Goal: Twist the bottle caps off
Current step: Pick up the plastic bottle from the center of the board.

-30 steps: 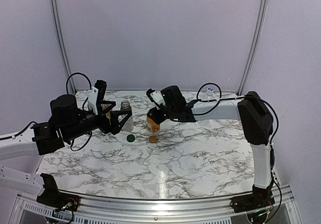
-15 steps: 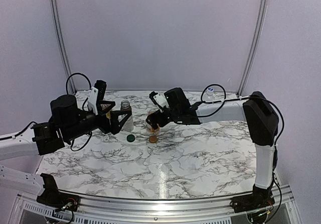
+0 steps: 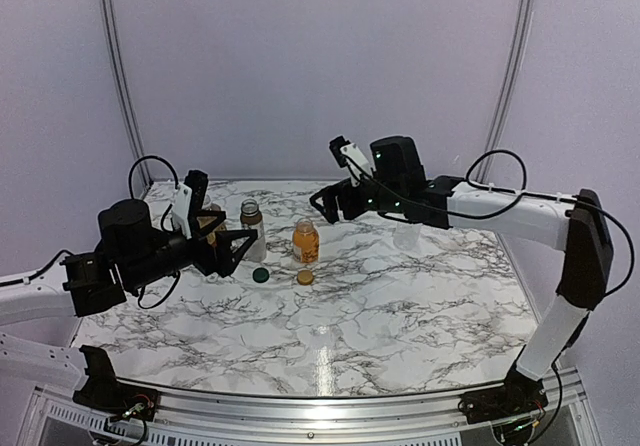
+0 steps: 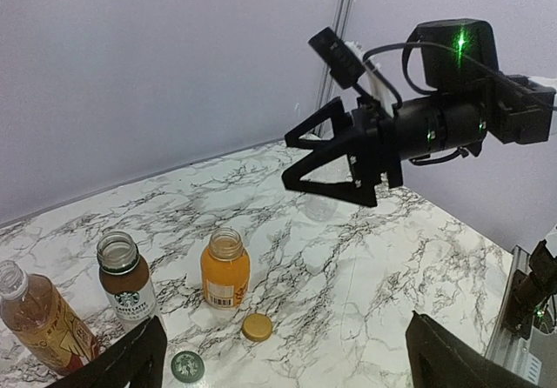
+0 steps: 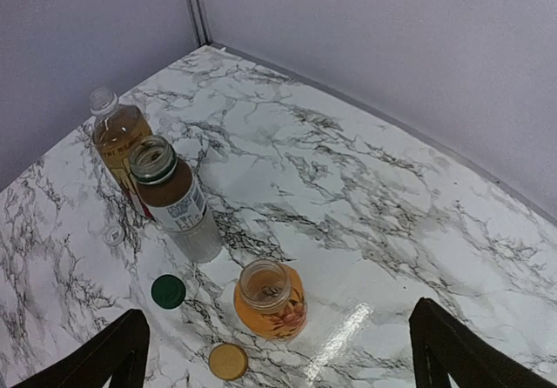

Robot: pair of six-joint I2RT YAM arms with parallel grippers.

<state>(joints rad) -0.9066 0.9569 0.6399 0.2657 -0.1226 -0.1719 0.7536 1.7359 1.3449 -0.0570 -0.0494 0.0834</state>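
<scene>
While the orange juice bottle (image 3: pixel 305 242) stood uncapped on the table (image 3: pixel 400 306), an orange cap (image 3: pixel 304 278) just beside it, the left hand (image 3: pixel 238 250) and the right hand (image 4: pixel 291 160) gaped wide, empty.

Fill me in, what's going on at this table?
Two arms are working through unscrewing bottle caps. Three bottles stand uncapped: the orange juice bottle, the brown white-label bottle and the tea bottle. The orange cap and green cap lie on the marble table beside them. The right tool hangs open and empty above the table. The left tool is open too, near the brown bottle. A clear bottle stands behind the right tool, and its cap isn't visible.
</scene>
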